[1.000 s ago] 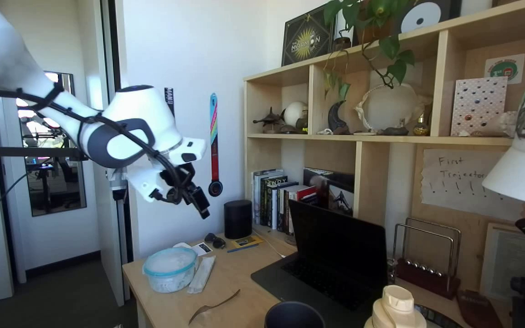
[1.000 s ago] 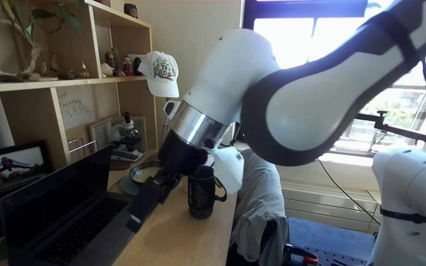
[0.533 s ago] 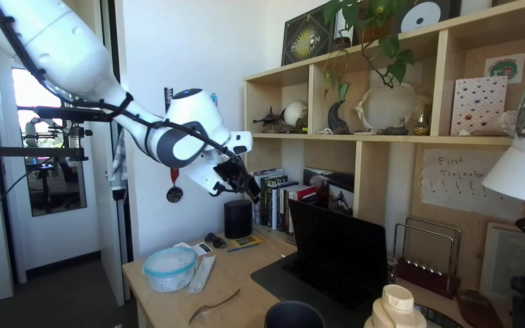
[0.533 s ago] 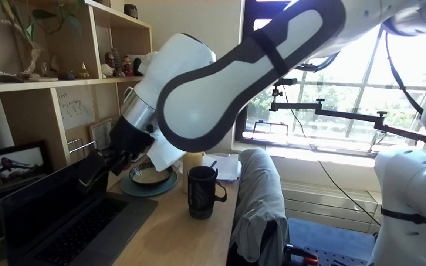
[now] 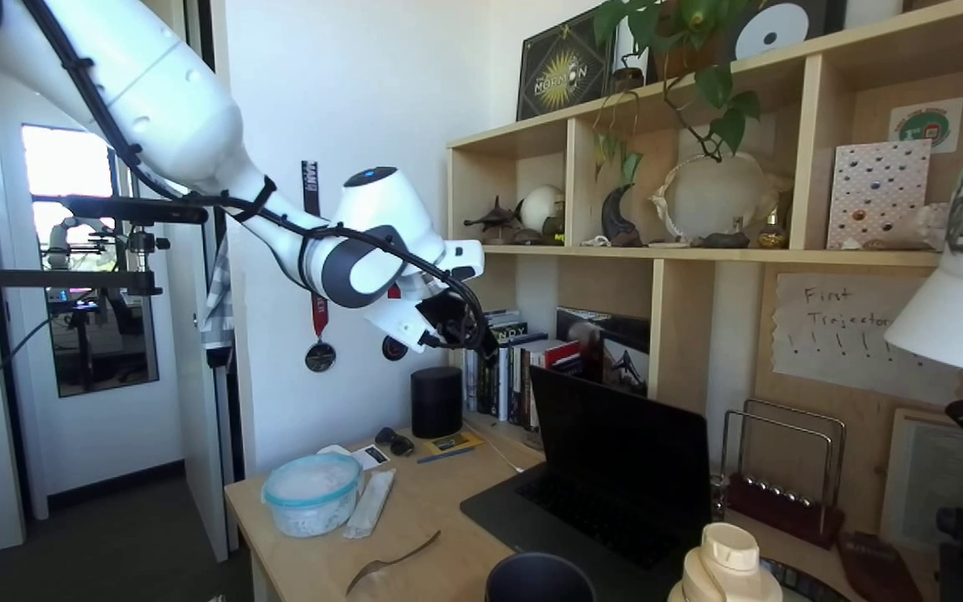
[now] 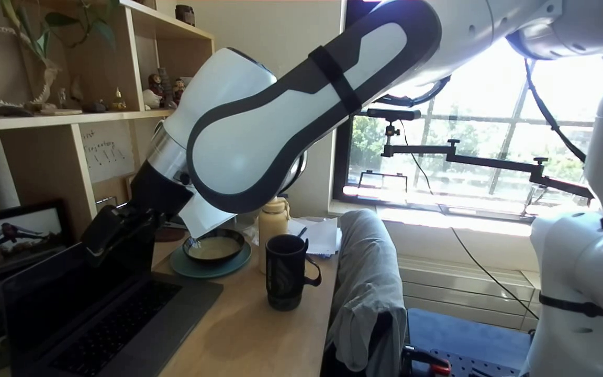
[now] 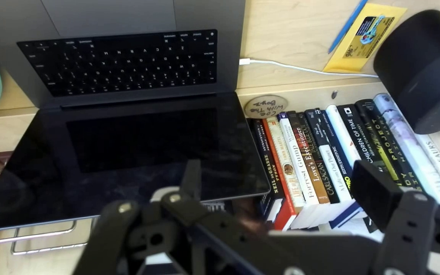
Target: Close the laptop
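- Black two-fingered gripper (image 7: pixel 279 172): fingers spread wide, empty.
- Thin matte-black laptop (image 7: pixel 132 101): open, up-left of it, wrist frame.
- Dark rectangular lid (image 7: pixel 139 149): long axis crosswise, frame-right corner near gripper (contact unclear); closing push probably frame-upward.

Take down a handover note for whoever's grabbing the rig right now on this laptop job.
Gripper: open, holding nothing, close to the top edge of the raised lid; contact can't be told.
Laptop: open on the desk, keyboard exposed.
Done: gripper is positioned by the lid; closing not yet done.
Left: fold the lid down onto the keyboard, probably pushing from behind its top edge.
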You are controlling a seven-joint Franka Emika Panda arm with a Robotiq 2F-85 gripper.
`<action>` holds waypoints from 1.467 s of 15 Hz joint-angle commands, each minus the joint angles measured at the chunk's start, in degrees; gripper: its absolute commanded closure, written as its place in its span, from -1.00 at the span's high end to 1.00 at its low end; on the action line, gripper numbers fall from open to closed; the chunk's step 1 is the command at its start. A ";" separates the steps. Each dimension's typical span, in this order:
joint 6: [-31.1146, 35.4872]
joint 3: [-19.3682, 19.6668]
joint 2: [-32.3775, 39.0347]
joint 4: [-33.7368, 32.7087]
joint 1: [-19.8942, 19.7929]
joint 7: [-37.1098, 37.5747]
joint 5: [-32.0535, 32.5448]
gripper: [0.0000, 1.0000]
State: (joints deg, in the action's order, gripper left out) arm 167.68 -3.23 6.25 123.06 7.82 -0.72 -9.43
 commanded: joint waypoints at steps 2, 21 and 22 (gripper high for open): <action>1.30 -0.78 2.83 -2.74 -0.73 -3.26 -2.26 1.00; -14.68 -5.71 32.57 -45.88 -5.71 -15.16 3.62 1.00; -15.47 -5.56 33.21 -46.87 -5.67 -14.90 3.85 1.00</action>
State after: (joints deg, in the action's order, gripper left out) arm 155.86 -8.28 36.69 81.48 2.62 -16.40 -7.36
